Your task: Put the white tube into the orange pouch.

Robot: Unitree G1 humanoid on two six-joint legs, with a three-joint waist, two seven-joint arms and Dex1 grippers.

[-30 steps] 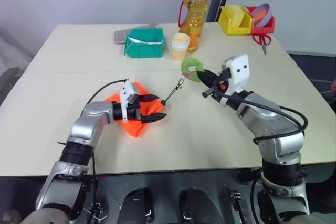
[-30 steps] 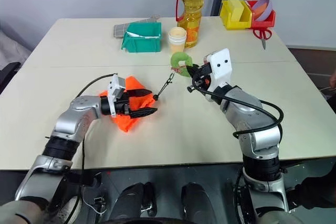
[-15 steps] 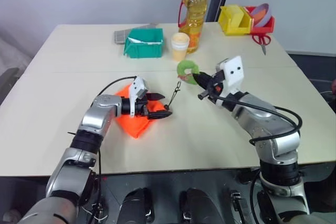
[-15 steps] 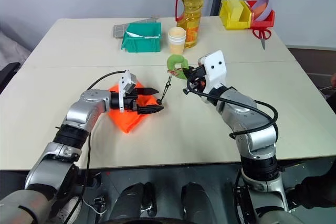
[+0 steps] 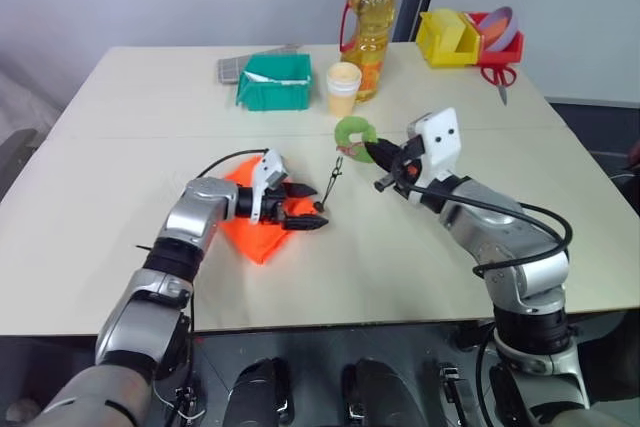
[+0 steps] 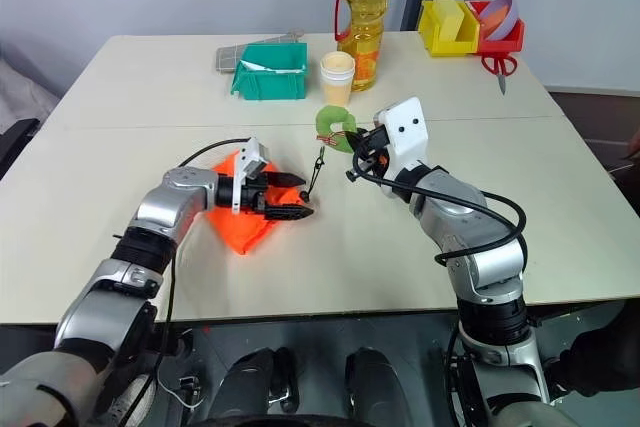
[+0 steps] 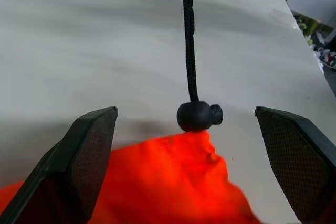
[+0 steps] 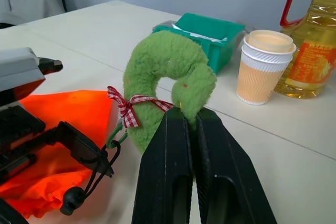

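Right hand [image 5: 372, 155] pinches the green tag [image 5: 352, 133] (left hand [image 5: 305, 205] spread) near the cup [image 5: 343, 87].

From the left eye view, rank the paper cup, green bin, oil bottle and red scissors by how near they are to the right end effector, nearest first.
From the right end effector:
1. Paper cup, just beyond it, toward the table's middle.
2. Oil bottle, behind the cup.
3. Green bin, farther left, though close to the bottle's distance, so that order is uncertain.
4. Red scissors, at the far right edge.
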